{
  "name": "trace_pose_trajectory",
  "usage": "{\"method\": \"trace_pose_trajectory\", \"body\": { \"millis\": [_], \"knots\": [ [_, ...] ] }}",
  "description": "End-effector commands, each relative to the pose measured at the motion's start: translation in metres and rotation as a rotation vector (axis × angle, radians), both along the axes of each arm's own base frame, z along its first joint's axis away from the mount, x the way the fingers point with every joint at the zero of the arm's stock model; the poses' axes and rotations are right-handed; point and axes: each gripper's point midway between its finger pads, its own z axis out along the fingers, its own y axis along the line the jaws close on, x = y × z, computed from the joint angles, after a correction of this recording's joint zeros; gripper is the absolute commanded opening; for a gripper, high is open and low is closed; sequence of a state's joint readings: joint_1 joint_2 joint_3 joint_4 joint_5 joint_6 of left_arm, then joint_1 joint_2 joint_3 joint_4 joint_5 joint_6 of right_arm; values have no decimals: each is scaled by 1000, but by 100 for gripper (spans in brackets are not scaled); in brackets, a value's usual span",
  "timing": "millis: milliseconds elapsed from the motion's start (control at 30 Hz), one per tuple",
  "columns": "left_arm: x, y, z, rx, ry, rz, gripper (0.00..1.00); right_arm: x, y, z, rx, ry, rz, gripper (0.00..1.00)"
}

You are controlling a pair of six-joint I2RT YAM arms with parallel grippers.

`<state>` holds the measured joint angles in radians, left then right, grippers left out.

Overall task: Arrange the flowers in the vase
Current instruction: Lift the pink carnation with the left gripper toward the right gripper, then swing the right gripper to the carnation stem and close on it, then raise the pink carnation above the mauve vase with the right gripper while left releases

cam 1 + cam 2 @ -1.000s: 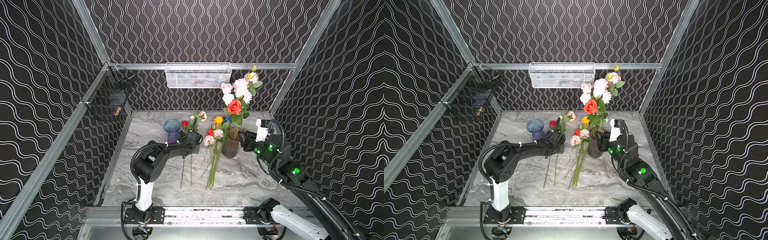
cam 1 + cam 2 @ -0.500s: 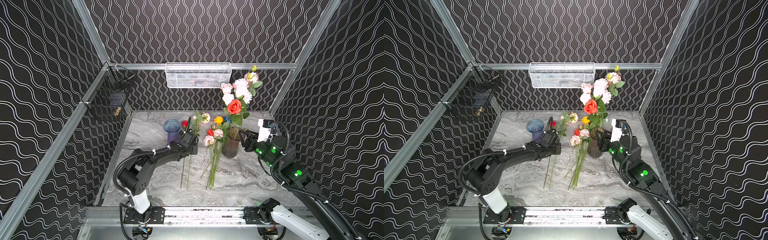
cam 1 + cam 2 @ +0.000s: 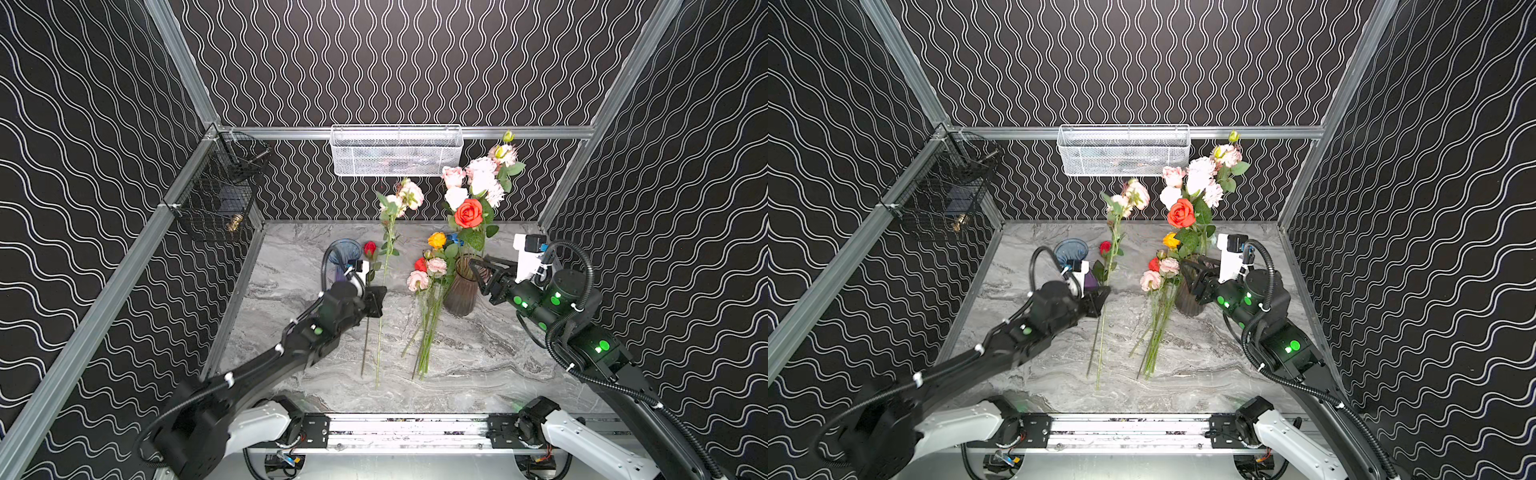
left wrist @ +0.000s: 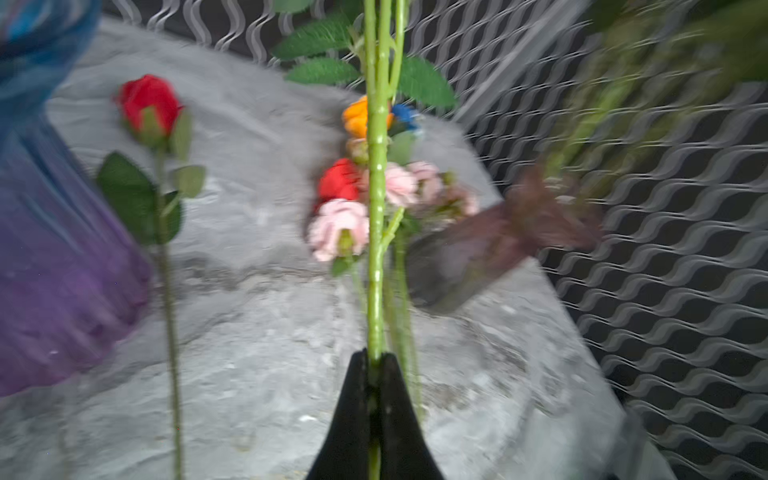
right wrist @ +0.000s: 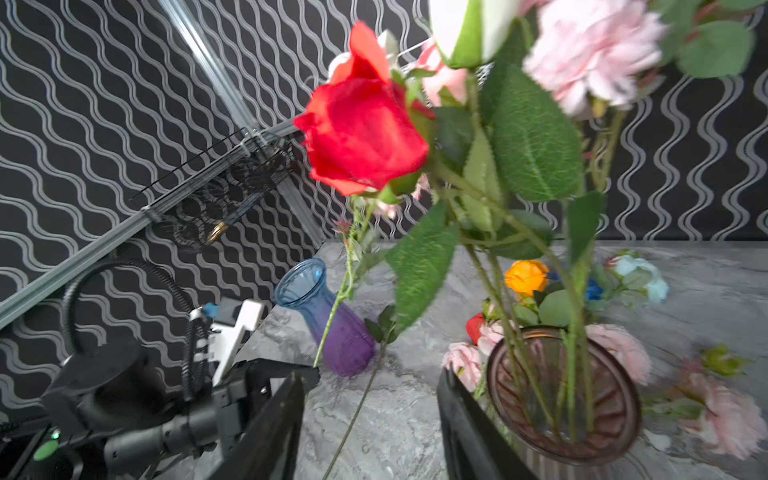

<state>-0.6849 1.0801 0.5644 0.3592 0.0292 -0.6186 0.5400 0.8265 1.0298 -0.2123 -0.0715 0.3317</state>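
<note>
"Where was the pink flower (image 3: 409, 195)?"
"Standing tall, its stem pinched tight in the left gripper (image 3: 376, 300), apart from the brown vase (image 3: 459, 297)."
"What could go wrong?"
"Its long stem might bump the vase. The right gripper (image 3: 476, 271) sat beside it, half open, empty."

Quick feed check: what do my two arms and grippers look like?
The left arm and right arm are black with white base links, green lights and ribbed black cables looping over the wrists. Each wrist carries a white camera mount. The left gripper and right gripper have black, wedge-shaped fingers.
</note>
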Motion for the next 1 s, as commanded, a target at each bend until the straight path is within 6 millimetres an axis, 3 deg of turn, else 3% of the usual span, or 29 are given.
{"method": "trace_pose_trajectory", "body": {
  "millis": [0,100,233,400,633,967],
  "knots": [
    [-16,5,77,-206,-326,-16,0,-9,17,22,37,-36,103,56],
    [-29,9,101,-270,-434,-40,0,-12,36,29,36,-35,163,58],
    [-40,1,128,-321,-507,-103,0,-24,77,30,-28,-46,238,61],
    [-49,-6,148,-381,-555,-153,0,-30,120,32,-12,-26,345,62],
    [-59,-8,153,-383,-566,-182,0,-14,154,26,-17,-6,390,59],
    [-58,-7,147,-386,-539,-175,0,-4,180,17,-17,20,440,50]
  ]
}}
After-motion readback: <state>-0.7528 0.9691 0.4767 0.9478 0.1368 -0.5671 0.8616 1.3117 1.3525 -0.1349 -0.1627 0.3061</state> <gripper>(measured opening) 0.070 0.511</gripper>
